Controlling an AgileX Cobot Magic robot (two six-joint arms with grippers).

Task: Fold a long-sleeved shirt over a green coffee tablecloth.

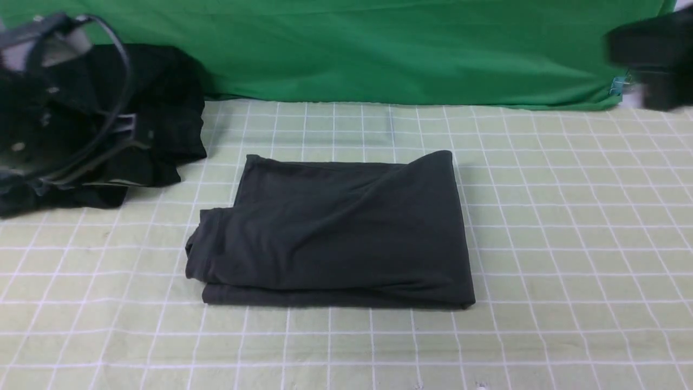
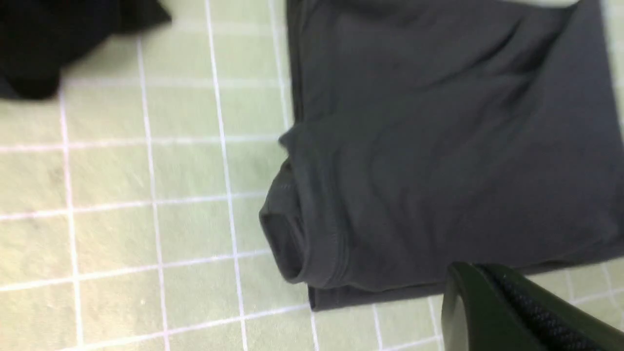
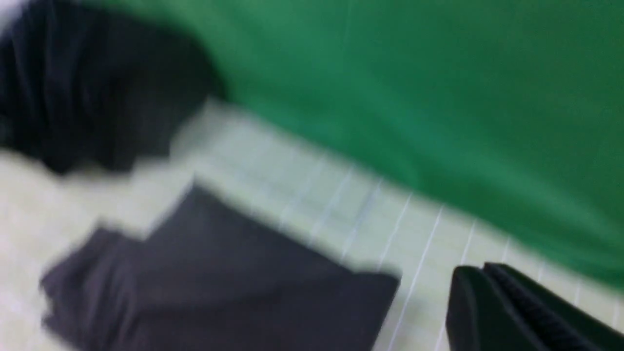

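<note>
As you look forward from between the arms, you have the charcoal-grey shirt (image 1: 352,233) lying on the pale green gridded tablecloth (image 1: 563,238), a little to the left of the middle of your view. You can see it folded into a compact, roughly rectangular bundle, though its layers do not line up: the upper one slants across from the near left to the far right, with a flat part showing beyond it and a narrow strip of the layer beneath along the near edge. On the left side you have a bunched, rounded fold sticking out past the rest, and your left wrist view shows a small opening in it. Your left gripper (image 2: 475,275) has its fingers together with nothing between them, and your right gripper (image 3: 480,275) is likewise closed and empty; both are clear of the shirt. Your left arm (image 1: 70,119) reaches in at the left, in front of a heap of black fabric (image 1: 162,97), while your right arm (image 1: 649,59) shows blurred at the far right. Across the back, you have a plain, saturated green cloth (image 1: 379,54).
</note>
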